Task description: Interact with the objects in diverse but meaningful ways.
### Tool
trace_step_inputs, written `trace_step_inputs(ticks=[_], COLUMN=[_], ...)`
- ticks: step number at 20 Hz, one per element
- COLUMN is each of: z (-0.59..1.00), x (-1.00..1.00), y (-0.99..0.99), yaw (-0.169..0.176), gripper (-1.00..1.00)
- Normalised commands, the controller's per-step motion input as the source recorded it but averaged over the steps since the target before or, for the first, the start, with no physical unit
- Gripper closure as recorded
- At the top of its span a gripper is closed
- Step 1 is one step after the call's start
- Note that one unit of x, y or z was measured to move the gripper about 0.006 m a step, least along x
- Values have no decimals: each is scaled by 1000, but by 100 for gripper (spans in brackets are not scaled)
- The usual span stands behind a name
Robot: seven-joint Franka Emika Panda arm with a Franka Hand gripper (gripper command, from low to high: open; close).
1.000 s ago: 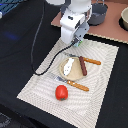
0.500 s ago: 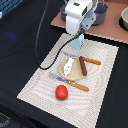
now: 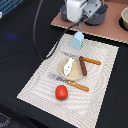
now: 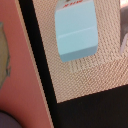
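While wrist sees milk carton point(image 4: 75, 34) | exterior adds tomato point(image 3: 61, 92) (red)

You're looking at a blurred white, boxy, rounded-cornered robot arm housing point(image 3: 76, 8) with a darker grey and black block point(image 3: 95, 11) beside it, and a thin black cable point(image 3: 36, 31) looping away from it in the exterior view.

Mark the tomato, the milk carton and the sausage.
tomato point(image 3: 61, 92): exterior view, middle of its red body.
milk carton point(image 3: 77, 40): exterior view, pale-blue front face.
sausage point(image 3: 83, 65): exterior view, mid-length, on the plate.
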Motion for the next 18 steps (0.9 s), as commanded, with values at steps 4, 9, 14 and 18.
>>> trace_step_inputs(ticks=[4,9,14,18], z=[-31,-85,-6,-9], x=[117,20,51,79], y=[-582,-633,-585,-581], yaw=[-139,-132,-151,-150], gripper=[-100,-100,-100,-100])
